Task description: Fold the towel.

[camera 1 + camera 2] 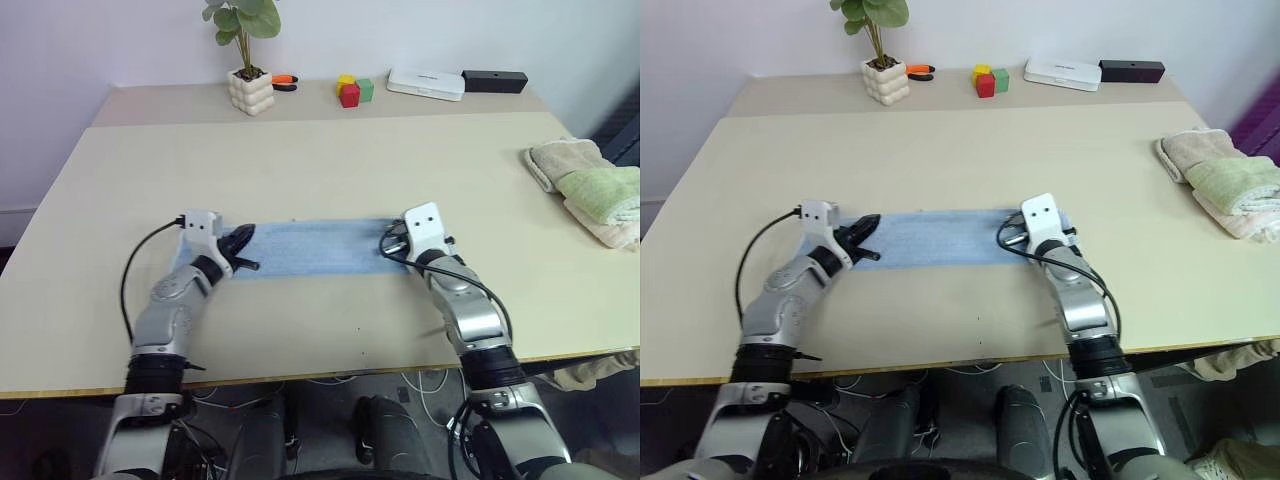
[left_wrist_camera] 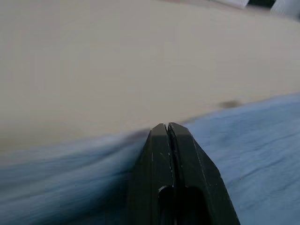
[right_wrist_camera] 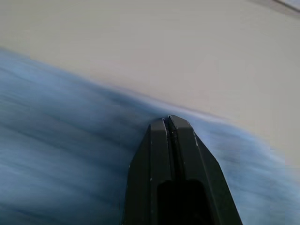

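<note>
The light blue towel [image 1: 315, 248] lies flat as a long narrow strip across the near middle of the table [image 1: 320, 170]. My left gripper [image 1: 244, 240] is moving fast at the strip's left end, shut, with its fingertips [image 2: 161, 129] pinching the cloth's far edge. At the strip's right end moves my right gripper [image 3: 168, 121], likewise shut on the blue cloth, with its fingers mostly hidden under the white wrist block [image 1: 423, 225] in the head views.
Folded beige and pale green towels [image 1: 590, 185] are stacked at the table's right edge. Along the far edge stand a potted plant [image 1: 251, 90], an orange tool [image 1: 285, 81], coloured blocks [image 1: 354, 90], a white box [image 1: 426, 84] and a black bar [image 1: 494, 81].
</note>
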Controlling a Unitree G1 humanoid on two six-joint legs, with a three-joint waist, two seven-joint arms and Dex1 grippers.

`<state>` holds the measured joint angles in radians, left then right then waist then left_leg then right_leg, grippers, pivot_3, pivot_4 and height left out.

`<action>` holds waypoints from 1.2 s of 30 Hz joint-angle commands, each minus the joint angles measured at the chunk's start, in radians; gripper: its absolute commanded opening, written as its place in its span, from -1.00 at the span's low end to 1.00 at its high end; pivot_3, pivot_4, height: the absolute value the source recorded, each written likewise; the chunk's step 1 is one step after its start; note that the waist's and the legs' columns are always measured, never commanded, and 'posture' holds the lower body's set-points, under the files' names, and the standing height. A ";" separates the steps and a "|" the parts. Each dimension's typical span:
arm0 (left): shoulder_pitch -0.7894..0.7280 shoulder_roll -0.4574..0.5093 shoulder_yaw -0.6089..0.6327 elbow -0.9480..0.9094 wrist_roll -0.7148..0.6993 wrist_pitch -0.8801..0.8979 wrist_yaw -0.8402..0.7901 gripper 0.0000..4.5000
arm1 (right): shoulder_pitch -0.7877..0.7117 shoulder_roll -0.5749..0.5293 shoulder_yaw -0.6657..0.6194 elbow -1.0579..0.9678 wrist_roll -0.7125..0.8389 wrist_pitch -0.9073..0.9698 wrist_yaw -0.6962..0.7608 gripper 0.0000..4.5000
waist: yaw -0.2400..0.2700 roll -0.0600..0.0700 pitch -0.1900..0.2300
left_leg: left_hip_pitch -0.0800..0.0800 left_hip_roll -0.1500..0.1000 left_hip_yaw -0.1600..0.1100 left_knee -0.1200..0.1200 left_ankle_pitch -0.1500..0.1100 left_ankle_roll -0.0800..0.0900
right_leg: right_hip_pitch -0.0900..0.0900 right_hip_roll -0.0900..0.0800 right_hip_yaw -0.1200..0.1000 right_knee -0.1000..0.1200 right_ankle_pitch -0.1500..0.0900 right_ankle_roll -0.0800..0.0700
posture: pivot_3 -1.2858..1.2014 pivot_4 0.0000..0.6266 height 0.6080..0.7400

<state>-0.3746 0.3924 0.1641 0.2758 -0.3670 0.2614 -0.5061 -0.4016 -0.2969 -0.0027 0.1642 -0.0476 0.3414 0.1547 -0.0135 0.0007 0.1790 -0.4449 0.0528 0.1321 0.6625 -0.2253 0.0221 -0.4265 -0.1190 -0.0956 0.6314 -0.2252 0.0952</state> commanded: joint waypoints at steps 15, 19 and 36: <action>-0.027 0.131 0.069 -0.006 -0.046 -0.070 -0.284 0.98 | 0.020 0.031 -0.418 -0.319 0.652 0.455 0.110 1.00 | 0.002 0.000 0.000 | 0.000 0.001 0.000 0.000 0.000 0.001 | 0.000 0.000 0.000 0.000 0.000 0.000 | 0.03 -0.52 1.00; -0.024 0.182 0.073 -0.047 -0.128 -0.046 -0.469 1.00 | 0.078 0.010 -0.581 -0.429 0.892 0.677 0.041 1.00 | 0.003 0.000 0.000 | -0.001 0.003 -0.002 -0.001 -0.001 0.001 | -0.001 -0.001 0.000 -0.001 0.000 0.000 | 0.03 -0.52 1.00; -0.054 0.303 0.045 -0.073 -0.223 -0.017 -0.862 1.00 | 0.287 0.107 -0.681 -0.498 1.550 0.745 -0.504 1.00 | -0.001 0.001 0.000 | -0.001 0.007 -0.001 -0.002 -0.002 0.002 | -0.002 0.000 0.000 -0.004 -0.002 -0.004 | 0.03 -0.52 1.00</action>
<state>-0.4127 0.6772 0.2074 0.2031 -0.5968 0.2644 -1.3567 -0.1179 -0.1917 -0.6948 -0.3198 1.4366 1.1205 -0.3146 -0.0144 0.0014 0.1793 -0.4464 0.0593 0.1312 0.6603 -0.2271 0.0240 -0.4284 -0.1190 -0.0954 0.6269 -0.2268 0.0914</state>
